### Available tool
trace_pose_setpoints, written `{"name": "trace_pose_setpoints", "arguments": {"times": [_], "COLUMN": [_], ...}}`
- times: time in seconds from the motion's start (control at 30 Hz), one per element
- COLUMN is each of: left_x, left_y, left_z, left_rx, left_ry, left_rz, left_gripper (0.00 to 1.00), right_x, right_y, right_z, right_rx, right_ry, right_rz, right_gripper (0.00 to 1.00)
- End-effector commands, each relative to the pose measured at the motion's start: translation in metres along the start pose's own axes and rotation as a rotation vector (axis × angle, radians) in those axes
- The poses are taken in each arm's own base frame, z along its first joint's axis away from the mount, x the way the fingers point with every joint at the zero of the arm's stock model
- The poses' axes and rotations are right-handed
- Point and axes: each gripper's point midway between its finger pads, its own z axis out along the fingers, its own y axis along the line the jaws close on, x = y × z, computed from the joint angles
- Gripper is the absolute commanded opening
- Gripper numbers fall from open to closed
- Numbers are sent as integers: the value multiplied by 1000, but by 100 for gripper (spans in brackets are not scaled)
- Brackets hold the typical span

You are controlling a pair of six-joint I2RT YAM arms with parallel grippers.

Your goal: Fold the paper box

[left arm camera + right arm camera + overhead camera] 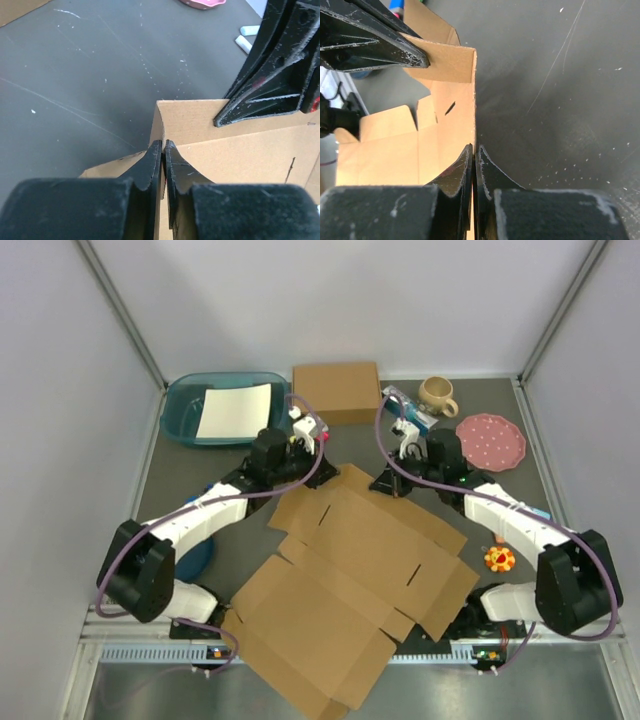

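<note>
Paper box (370, 540) lies unfolded on the grey table (245, 540), a large brown sheet of flaps and slots. It runs from between the two grippers down to the near edge, where one corner hangs over between the arm bases.

Left gripper (163, 145): jaws almost fully closed, only a thin slit between them. A raised edge of the sheet is pinched in that slit. From the left wrist, the flap stands up just past the fingertips and its corner points away from the camera.

Right gripper (474, 149): jaws likewise nearly closed, with an upright cardboard edge caught between the fingertips. The flap runs straight ahead from them, and a short slot is cut in the panel beside it.

The two grippers face each other across the far end of the sheet, close together — each wrist view has the other's black fingers resting over the top of the raised flap.

Around the far side of the table:
- a smaller closed cardboard box (337, 390), apart from the sheet
- a teal bin (180, 405) with a white sheet (233, 410) in it
- a tan mug (437, 395)
- a pink dotted plate (490, 440)

A small orange-and-yellow toy (499, 559) sits by the right arm — just beside the sheet, not touching it.
</note>
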Motion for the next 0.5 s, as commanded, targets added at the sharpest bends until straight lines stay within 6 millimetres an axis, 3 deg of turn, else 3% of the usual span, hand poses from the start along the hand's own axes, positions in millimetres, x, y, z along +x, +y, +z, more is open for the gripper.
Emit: {"name": "trace_pose_setpoints", "arguments": {"times": [0.0,0.13,0.2,0.47], "left_x": [-9,4,11,25], "left_y": [-23,-22,-11,0], "left_z": [-6,-3,-3,-8], "left_rx": [-5,-103,-175,-260], "left_ry": [-108,-153,-184,-285], "left_rz": [43,71,70,16], "left_gripper": [6,4,4,6], "right_x": [-22,-21,-22,-7], "right_y": [10,5,-4,-10], "right_z": [-6,-5,-7,-4], "right_rx": [105,250,329,466], "right_ry": [-61,-62,-63,-34], "right_rz": [-201,-309,-360,-500], "right_gripper": [0,0,0,0]}}
